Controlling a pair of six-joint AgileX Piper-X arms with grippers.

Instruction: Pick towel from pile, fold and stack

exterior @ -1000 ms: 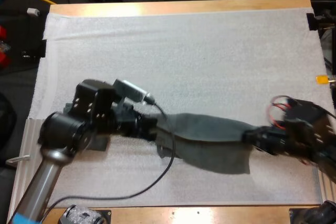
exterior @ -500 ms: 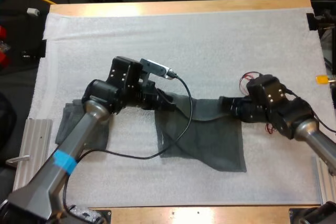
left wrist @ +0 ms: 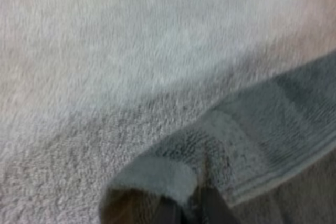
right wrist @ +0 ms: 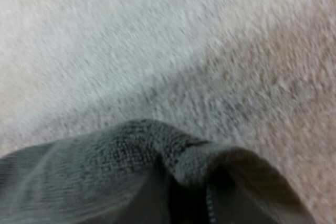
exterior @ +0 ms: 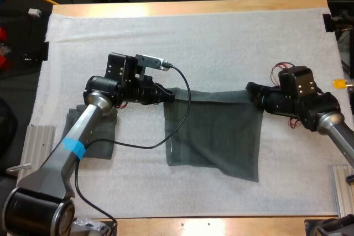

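High view: a wooden bench (exterior: 193, 7) carries a white fuzzy mat (exterior: 221, 42), and the room behind it is dark. We see a grey-green towel (exterior: 213, 134) spread mid-mat, roughly square, soft terry. Our left jaws grip its far left corner and our right jaws its far right corner, with that edge taut between them. A second towel (exterior: 99, 136) lies left of it, partly under our left arm.

Left wrist: the jaws are clamped on the towel's (left wrist: 252, 129) banded hem corner.

Right wrist: the jaws are clamped on a bunched terry fold.

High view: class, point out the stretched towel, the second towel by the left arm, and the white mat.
stretched towel (exterior: 213, 134), high view, middle of its flat cloth.
second towel (exterior: 107, 131), high view, part nearest the stretched towel.
white mat (exterior: 221, 42), high view, bare far area.
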